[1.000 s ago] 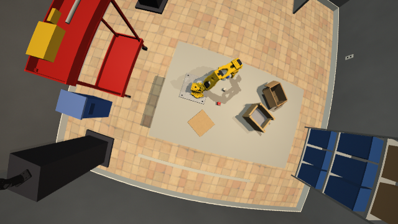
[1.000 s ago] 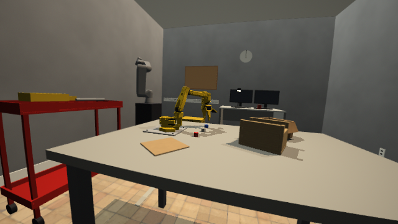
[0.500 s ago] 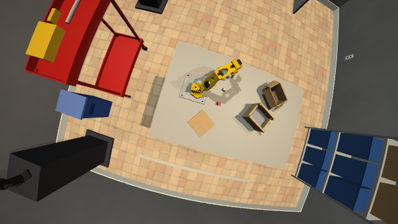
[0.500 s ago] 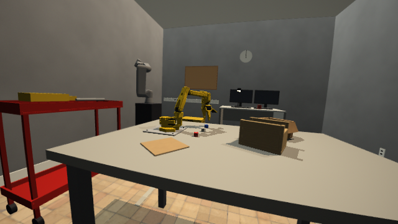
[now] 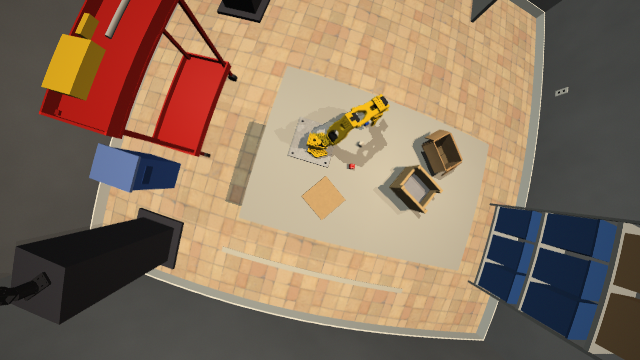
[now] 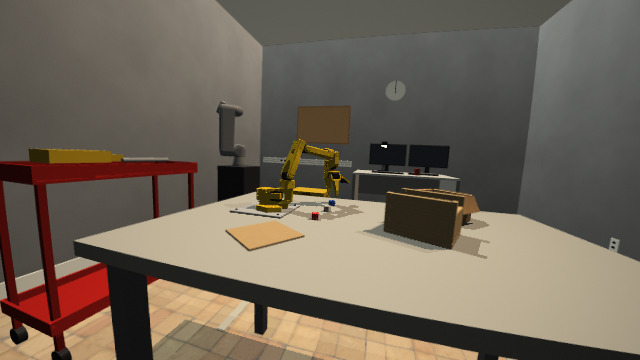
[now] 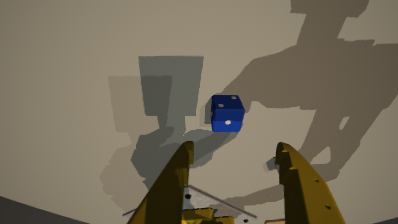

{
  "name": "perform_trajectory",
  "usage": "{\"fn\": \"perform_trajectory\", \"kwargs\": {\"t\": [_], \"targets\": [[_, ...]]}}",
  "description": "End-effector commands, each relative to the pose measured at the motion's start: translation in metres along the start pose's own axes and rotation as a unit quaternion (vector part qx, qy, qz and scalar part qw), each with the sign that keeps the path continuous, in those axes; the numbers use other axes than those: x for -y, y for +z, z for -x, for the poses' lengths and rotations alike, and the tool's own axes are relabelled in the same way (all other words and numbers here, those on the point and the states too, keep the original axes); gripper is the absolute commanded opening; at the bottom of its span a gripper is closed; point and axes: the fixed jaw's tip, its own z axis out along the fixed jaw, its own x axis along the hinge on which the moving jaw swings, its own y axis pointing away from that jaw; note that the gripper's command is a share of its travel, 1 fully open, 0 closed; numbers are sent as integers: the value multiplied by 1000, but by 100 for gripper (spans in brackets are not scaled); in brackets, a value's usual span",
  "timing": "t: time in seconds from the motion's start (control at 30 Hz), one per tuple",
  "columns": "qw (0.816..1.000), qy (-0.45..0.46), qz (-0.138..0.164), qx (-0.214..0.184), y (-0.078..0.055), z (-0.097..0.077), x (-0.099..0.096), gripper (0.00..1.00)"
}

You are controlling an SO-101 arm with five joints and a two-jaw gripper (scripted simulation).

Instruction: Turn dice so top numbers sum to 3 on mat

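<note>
Left to right in the top view, a tan mat [image 5: 323, 198] [image 6: 265, 235] waits for its three dice, all of them off it on the table [image 5: 425, 240] [image 6: 320, 270]. The red die [image 5: 352, 166] [image 6: 315, 216] sits nearest, between the mat's 1 and 2 o'clock; the white die [image 5: 360, 144] [image 6: 327, 208] [image 7: 271, 163] lies farther off at 1 o'clock, and the blue die [image 5: 366, 124] [image 6: 332, 203] [image 7: 228, 114] farthest, also near 1. None is placed, and each must end showing a one. The blue die shows faces of one and two pips; which is uppermost cannot be told. The fingers [image 5: 378, 119] [image 6: 341, 188], partly spread, hold and touch nothing, the blue die just beyond their tips at 12 o'clock in the wrist view.
</note>
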Motion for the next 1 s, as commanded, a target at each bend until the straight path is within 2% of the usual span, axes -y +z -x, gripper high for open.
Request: {"fn": "perform_trajectory", "kwargs": {"t": [0.0,0.33,0.67,0.97], "targets": [[1000,-1,0,-7,10,-1,-2,28],[1000,-1,0,-7,28,-2,-2,28],[1000,-1,0,-7,36,-3,-2,28],[1000,-1,0,-7,37,-3,-2,28]]}}
